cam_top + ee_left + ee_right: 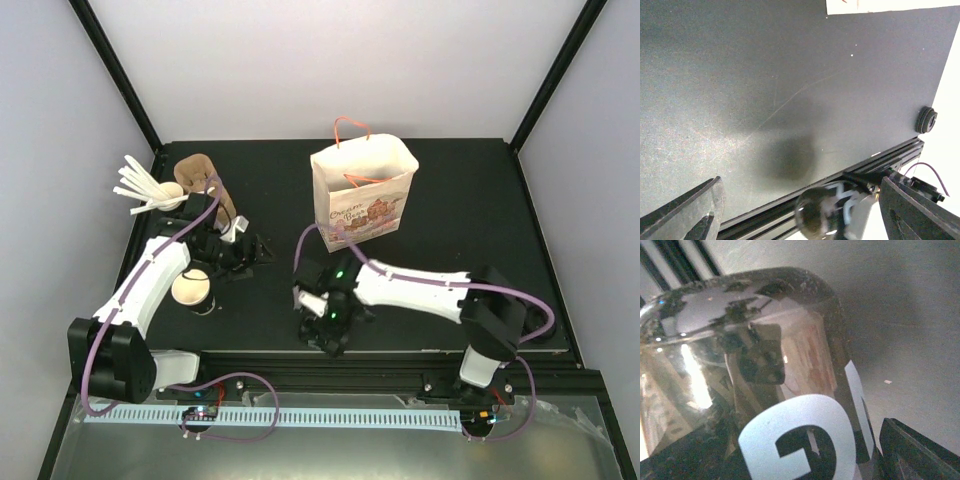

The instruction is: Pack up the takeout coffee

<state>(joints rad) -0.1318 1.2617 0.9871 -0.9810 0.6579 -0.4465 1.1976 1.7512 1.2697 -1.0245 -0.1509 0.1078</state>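
Note:
A takeout coffee [790, 405], a glossy black cup with big white lettering and a black lid, fills the right wrist view. My right gripper [326, 322] is around it near the table's front edge. The one finger [920, 452] that shows lies against the cup's wall, and the other is hidden. From the left wrist view the same cup [822, 215] shows blurred at the front rail. My left gripper [250, 250] stands open over bare black table, its fingers [687, 212] wide apart with nothing between them. A lidless black cup [192, 289], tan inside, stands under the left arm.
A printed paper bag [363, 190] with orange handles stands open at the back middle. At the back left are a brown pulp carrier [205, 176] and a cup of white plastic cutlery [160, 194]. The metal rail [330, 360] runs along the front edge.

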